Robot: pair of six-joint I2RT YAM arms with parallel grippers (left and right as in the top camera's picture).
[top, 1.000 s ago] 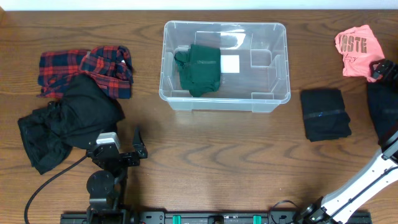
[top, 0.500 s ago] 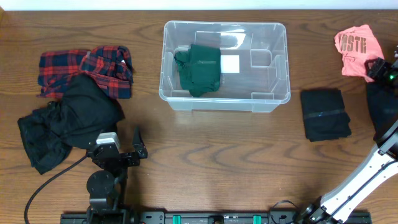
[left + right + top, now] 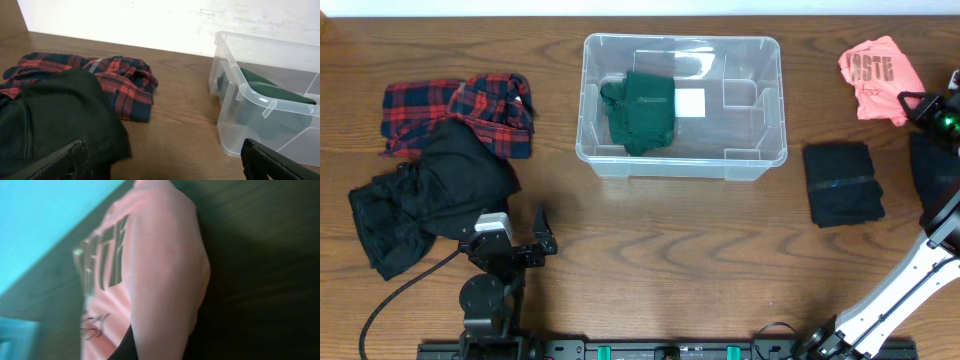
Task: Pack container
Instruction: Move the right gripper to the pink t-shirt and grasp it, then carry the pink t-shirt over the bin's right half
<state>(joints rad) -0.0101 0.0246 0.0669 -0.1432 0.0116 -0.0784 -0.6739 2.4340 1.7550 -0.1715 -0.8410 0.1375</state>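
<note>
Container: the clear container (image 3: pixel 681 105) sits at the back middle of the bench (image 3: pixel 660 250), with a green cloth (image 3: pixel 642 110) already inside.
Right end effector: the right end effector (image 3: pixel 918 103) is clenched on the edge of the pink shirt (image 3: pixel 876 75), by the far right side.
Left end effector: the left end effector (image 3: pixel 542 232) is released wide and holds nothing, near the black cloth (image 3: pixel 430 195) and plaid shirt (image 3: pixel 460 110).
How to do it well: I think it should lift the shirt high so it clears the rim, then let go over the empty right part.
Changed: the pink shirt has moved left toward the container, and the right end effector has closed.
Same: the folded black cloth (image 3: pixel 842 184) stays put.
</note>
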